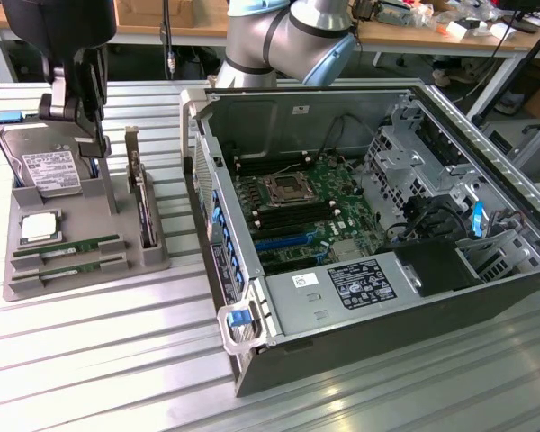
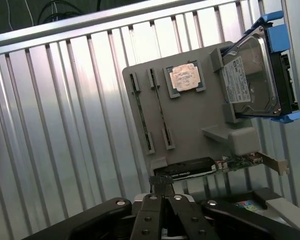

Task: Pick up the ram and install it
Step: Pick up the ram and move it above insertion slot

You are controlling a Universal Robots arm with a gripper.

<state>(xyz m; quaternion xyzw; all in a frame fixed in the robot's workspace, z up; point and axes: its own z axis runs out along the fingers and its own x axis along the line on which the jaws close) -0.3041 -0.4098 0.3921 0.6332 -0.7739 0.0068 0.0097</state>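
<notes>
You're hanging the jaws high above the tray (image 1: 90, 214) on the exterior view's left of the bench (image 1: 117, 360), well clear of everything on it. They're looking pinched narrow and gripping nothing: from the wrist, the fingertips (image 2: 156, 186) are meeting with no gap.

The ram (image 1: 67, 245) is sitting untouched on the near part of the tray. It's two green sticks lying on edge in parallel slots, the second stick (image 1: 67, 264) just beside the first. End holders are keeping each one upright on its long edge, probably so the top edge is standing proud for a pinch. The wrist camera is catching them as two thin lines (image 2: 141, 112) beside the processor (image 2: 186, 78).

The drive (image 1: 45, 166) is propped at the far end and the card (image 1: 142, 202) is standing on edge along the tray's right side, so both are keeping out of the sticks' lane.

To the exterior view's right, the case (image 1: 387, 342) is lying open, side up, and the board (image 1: 324, 207) is facing the arm. I'd say you're at the very start, with nothing lifted yet.
</notes>
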